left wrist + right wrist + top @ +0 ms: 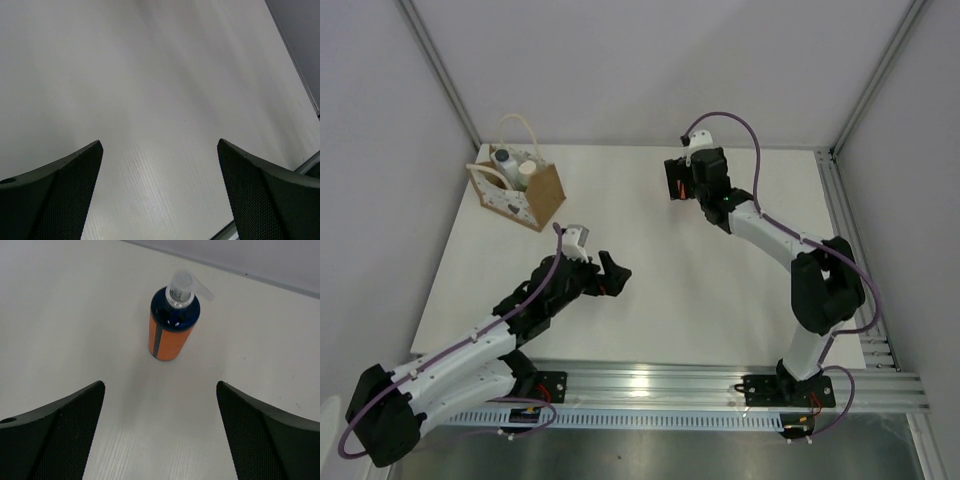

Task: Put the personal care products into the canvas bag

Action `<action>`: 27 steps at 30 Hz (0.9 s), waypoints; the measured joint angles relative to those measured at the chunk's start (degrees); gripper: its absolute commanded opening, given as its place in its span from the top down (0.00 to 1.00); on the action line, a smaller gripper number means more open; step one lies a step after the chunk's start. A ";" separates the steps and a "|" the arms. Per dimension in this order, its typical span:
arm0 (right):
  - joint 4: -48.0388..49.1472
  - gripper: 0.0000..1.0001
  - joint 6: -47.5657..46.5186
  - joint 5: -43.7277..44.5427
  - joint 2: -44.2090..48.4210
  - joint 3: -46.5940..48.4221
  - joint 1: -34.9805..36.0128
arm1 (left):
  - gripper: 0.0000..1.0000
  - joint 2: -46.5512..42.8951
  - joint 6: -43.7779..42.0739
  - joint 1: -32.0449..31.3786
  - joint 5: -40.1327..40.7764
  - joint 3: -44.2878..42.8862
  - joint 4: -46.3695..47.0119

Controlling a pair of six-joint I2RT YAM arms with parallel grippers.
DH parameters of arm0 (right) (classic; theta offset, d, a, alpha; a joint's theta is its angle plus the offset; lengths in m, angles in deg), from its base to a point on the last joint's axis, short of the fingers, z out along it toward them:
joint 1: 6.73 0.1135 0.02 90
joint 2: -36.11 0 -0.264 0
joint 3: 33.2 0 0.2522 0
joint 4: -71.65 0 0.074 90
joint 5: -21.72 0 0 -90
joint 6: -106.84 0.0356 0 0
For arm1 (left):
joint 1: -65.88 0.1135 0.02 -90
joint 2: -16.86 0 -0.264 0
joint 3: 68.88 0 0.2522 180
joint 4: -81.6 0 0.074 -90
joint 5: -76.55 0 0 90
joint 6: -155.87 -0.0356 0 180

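An orange bottle [169, 335] with a dark blue top and a clear pump stands upright on the white table, a little ahead of my right gripper [160, 384]. That gripper is open and empty, above the table's back centre in the top view [676, 183], where it hides the bottle. The canvas bag [525, 195] stands at the back left, handles up. A white bottle with a dark cap [503, 158] and a cream-white cylinder [527, 171] stand inside it. My left gripper [617, 273] is open and empty over bare table at the front centre; the left wrist view [159, 141] shows mostly tabletop.
The white table [720, 280] is walled by grey panels at the back and sides. An aluminium rail [720, 385] runs along the near edge, and another [845, 230] along the right edge.
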 measured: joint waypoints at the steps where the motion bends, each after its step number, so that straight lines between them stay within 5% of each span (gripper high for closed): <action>1: 0.74 0.03 -0.57 -0.55 -1.68 1.57 -0.33 | 0.01 -1.14 0.00 0.00 0.57 0.57 0.07; 10: 5.86 0.05 -5.25 0.81 -17.05 13.46 -2.38 | 0.01 -15.17 0.48 0.00 3.82 5.29 2.47; 20: 8.61 0.14 -6.08 -1.81 -26.08 19.61 -5.64 | 0.01 -16.15 1.36 0.00 4.00 5.46 2.84; 22: 9.60 0.19 -6.19 -2.91 -27.06 19.69 -6.10 | 0.01 -16.04 1.36 0.00 4.37 5.46 2.91; 27: 12.33 0.50 -7.13 -7.65 -27.87 18.64 -6.82 | 0.01 -15.21 1.31 0.00 5.49 5.46 2.93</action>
